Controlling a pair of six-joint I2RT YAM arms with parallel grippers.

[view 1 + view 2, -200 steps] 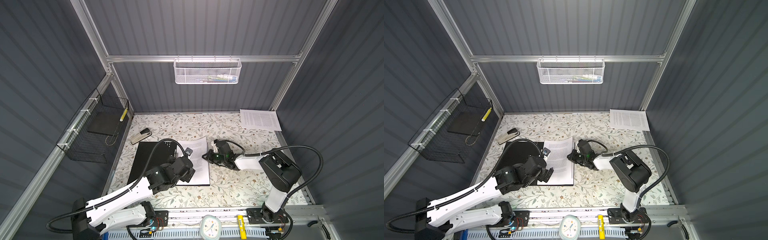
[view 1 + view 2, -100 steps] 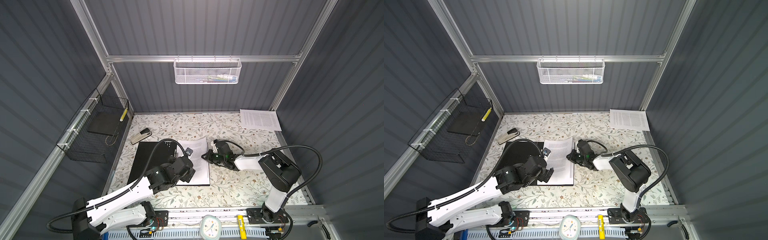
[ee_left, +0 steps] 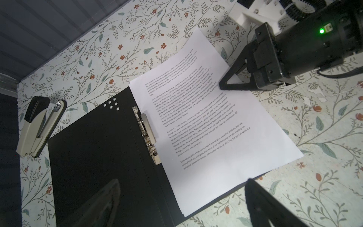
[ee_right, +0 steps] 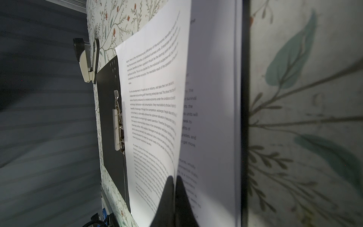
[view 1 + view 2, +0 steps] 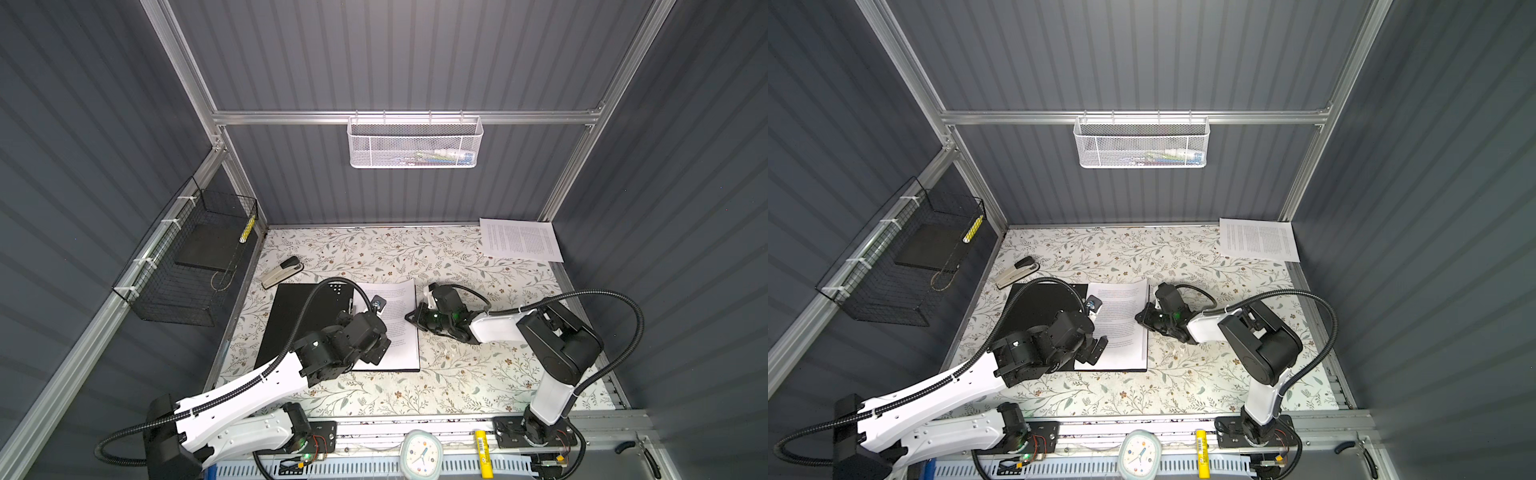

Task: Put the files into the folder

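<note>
Right wrist view: the right gripper has both fingertips pressed together on the right edge of the top sheet, and this sheet bows up off the pages beneath it.
Right gripper, position: it comes in low from the right, with its tips at the right edge of the stack, roughly midway between the stack's near and far ends.
Left gripper: the jaws are spread wide with nothing between them; it hangs over the near part of the open folder.
Folder: it lies open and flat on the left half of the table, black inside facing up, spine running near to far.
Files: white sheets printed with dense black text are stacked on the folder's right half, and their far end reaches a little past the folder's far edge.
Clip: a metal clip sits along the spine, right at the left edge of the files; whether it grips them cannot be told.
Stapler: beige and black, it lies on the floral table just beyond the folder's far left corner.
Far sheets: more printed pages lie flat in the far right corner, well apart from the folder and both grippers.
</note>
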